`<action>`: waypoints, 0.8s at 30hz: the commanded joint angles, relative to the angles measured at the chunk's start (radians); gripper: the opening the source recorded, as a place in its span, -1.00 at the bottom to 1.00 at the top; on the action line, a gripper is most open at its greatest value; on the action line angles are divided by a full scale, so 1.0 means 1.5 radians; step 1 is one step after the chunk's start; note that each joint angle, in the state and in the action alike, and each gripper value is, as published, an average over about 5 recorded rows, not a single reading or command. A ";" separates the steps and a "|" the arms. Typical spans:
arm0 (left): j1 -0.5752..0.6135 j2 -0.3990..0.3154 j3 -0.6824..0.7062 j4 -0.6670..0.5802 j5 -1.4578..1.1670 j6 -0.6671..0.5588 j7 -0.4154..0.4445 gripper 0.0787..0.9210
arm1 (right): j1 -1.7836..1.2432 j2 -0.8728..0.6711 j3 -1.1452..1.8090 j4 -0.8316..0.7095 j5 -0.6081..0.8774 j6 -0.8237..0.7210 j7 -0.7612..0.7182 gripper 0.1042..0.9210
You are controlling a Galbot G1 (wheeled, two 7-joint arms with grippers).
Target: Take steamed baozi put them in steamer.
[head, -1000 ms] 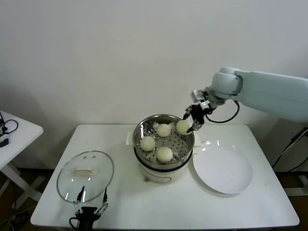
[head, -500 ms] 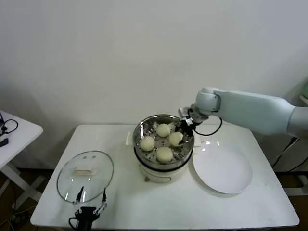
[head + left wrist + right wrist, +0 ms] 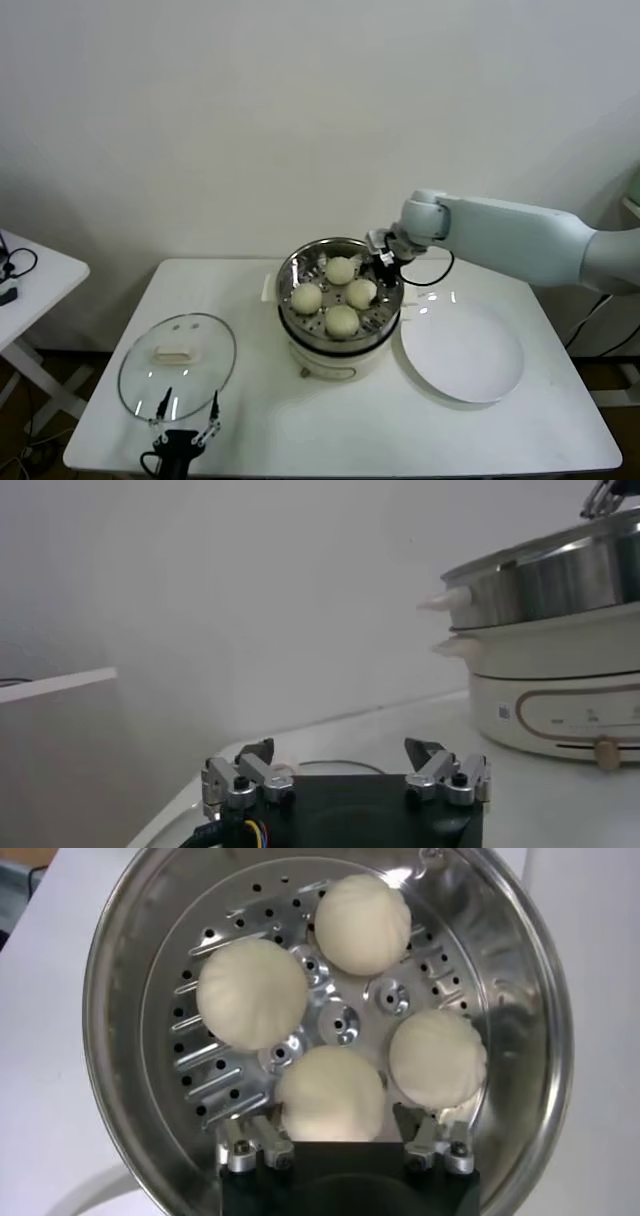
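Four cream-white baozi lie on the perforated floor of the steel steamer point(image 3: 284, 283): at the back point(image 3: 341, 270), left point(image 3: 307, 298), right point(image 3: 361, 293) and front point(image 3: 342, 320). My right gripper point(image 3: 384, 258) hangs over the steamer's back right rim, just above the right baozi. In the right wrist view its open fingers point(image 3: 247, 1140) straddle that baozi point(image 3: 330, 1093) with small gaps; the other three point(image 3: 362, 923) point(image 3: 252, 994) point(image 3: 437, 1058) lie beyond, inside the steamer wall point(image 3: 120, 998). My left gripper point(image 3: 190, 405) is parked low at the table's front left, open and empty.
An empty white plate point(image 3: 462, 352) lies right of the cream pot base point(image 3: 330, 365). A round glass lid point(image 3: 177, 365) lies at the left, by the left gripper. The left wrist view shows its gripper point(image 3: 340, 750) and the steamer point(image 3: 560, 580) beyond. A white side table point(image 3: 25, 280) stands far left.
My right gripper came down from above the back right rim into the steamer with a baozi. That baozi now rests on the floor and the fingers have let go.
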 commanded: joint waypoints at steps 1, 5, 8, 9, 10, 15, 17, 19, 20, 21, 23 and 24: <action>0.003 0.001 0.000 -0.006 0.001 0.000 0.000 0.77 | 0.079 -0.034 -0.006 0.012 0.089 0.002 -0.016 0.68; 0.006 -0.001 0.001 -0.015 0.002 0.000 0.000 0.77 | 0.141 -0.076 -0.030 0.033 0.137 0.004 -0.003 0.75; 0.008 -0.001 0.001 -0.018 0.002 0.000 -0.001 0.77 | 0.164 -0.123 -0.038 0.059 0.201 0.007 0.055 0.76; 0.008 -0.001 0.002 -0.018 0.002 -0.001 -0.001 0.77 | 0.158 -0.144 -0.029 0.072 0.226 0.006 0.092 0.76; 0.007 -0.001 0.002 -0.018 0.002 -0.001 -0.001 0.77 | 0.141 -0.167 -0.007 0.086 0.247 0.005 0.129 0.76; 0.007 -0.003 0.007 -0.025 0.005 0.001 -0.001 0.77 | -0.031 -0.267 0.206 0.148 0.268 0.003 0.292 0.76; 0.008 -0.003 0.009 -0.031 0.004 0.003 -0.001 0.77 | -0.116 -0.292 0.304 0.170 0.269 0.014 0.351 0.76; 0.008 -0.002 0.009 -0.035 0.003 0.005 -0.001 0.77 | -0.205 -0.310 0.397 0.190 0.268 0.033 0.413 0.76; 0.008 -0.002 0.009 -0.037 0.002 0.006 -0.001 0.77 | -0.248 -0.319 0.437 0.199 0.269 0.048 0.444 0.76; 0.008 -0.001 0.008 -0.038 0.001 0.006 -0.001 0.77 | -0.285 -0.328 0.467 0.208 0.271 0.061 0.471 0.76; 0.008 -0.001 0.008 -0.040 -0.001 0.006 -0.001 0.77 | -0.357 -0.350 0.520 0.227 0.274 0.085 0.516 0.76; 0.008 0.000 0.008 -0.042 -0.001 0.006 -0.001 0.77 | -0.406 -0.363 0.558 0.238 0.274 0.093 0.533 0.76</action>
